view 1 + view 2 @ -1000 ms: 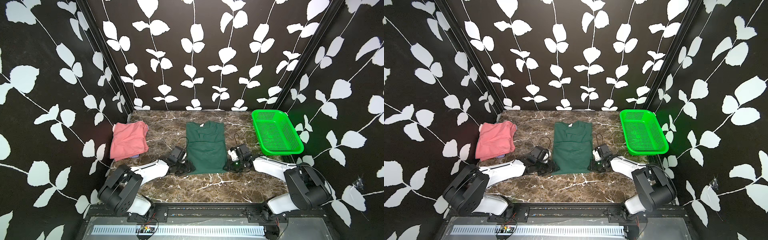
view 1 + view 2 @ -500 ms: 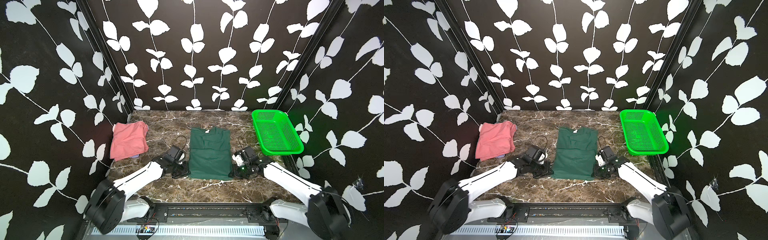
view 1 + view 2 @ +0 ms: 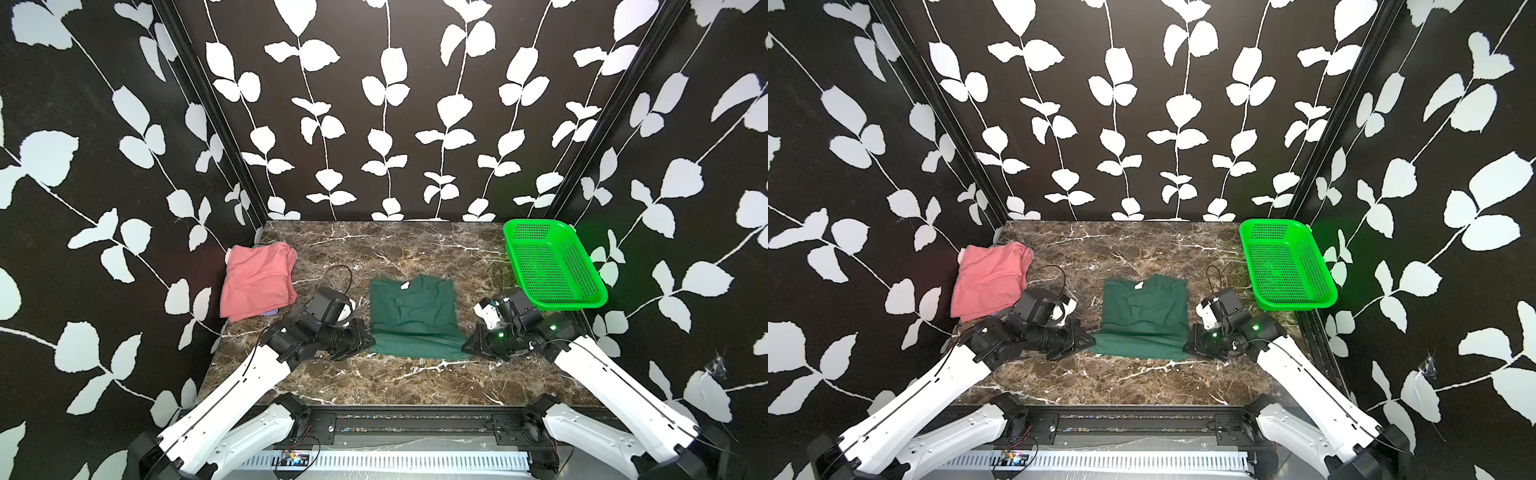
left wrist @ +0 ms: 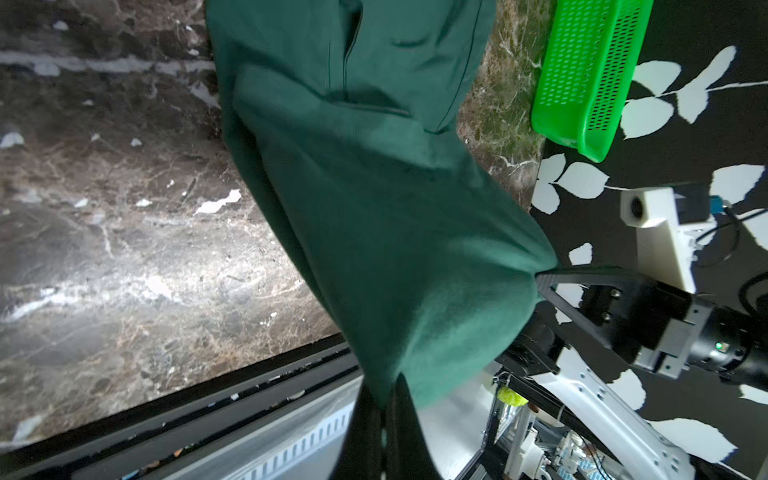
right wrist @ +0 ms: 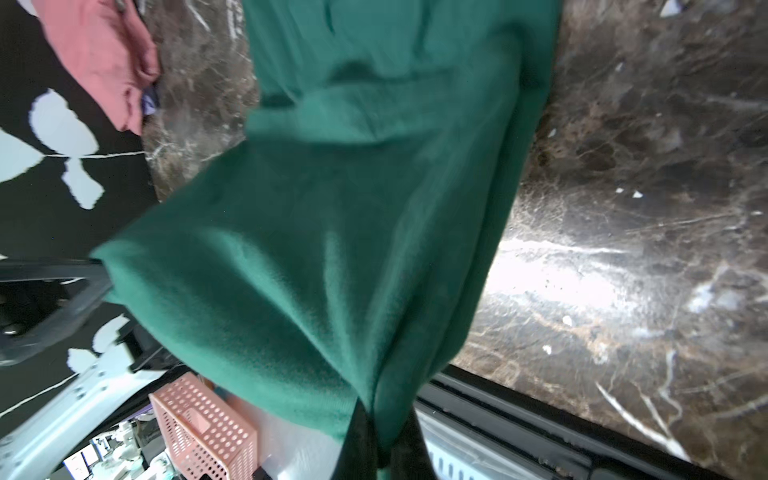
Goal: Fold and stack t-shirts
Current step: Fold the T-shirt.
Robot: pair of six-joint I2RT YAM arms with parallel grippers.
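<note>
Frame centre: dark green t-shirt (image 3: 411, 316), rumpled, near corners lifted. Left: salmon-pink t-shirt (image 3: 257, 282), folded; lavender t-shirt (image 5: 149, 102) edge beneath.

Bright overhead light, glare on tabletop (image 5: 552, 286), wrist views softly blurred
</note>
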